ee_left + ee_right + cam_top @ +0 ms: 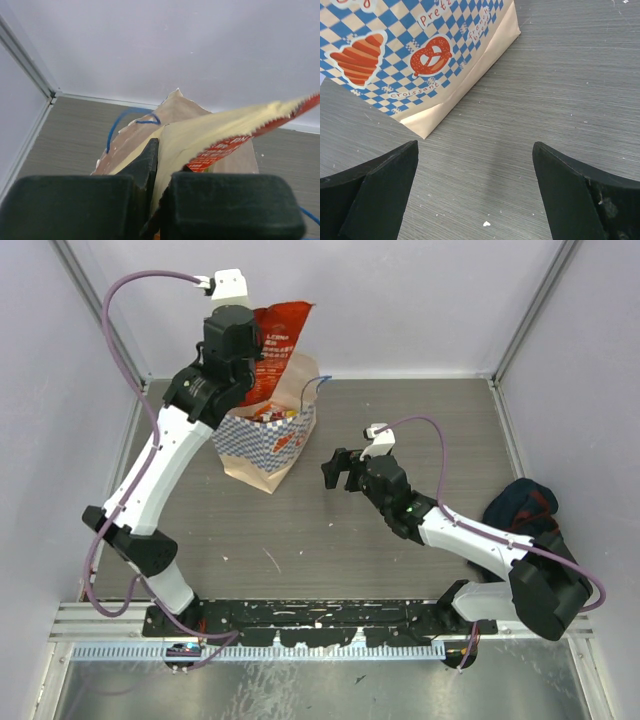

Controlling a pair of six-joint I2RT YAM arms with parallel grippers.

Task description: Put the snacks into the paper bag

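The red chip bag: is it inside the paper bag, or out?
Not fully in: the red chip bag sticks up above the paper bag, left gripper jaws shut on it.

The top camera looked down from high behind the near edge over the whole bench [420,430]. The left wrist camera hung just above the bag [176,106], facing the wall [150,40]; the right looked down near its base.

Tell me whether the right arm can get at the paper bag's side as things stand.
Probably yes: the right gripper stands open beside the paper bag, only bare table between them.
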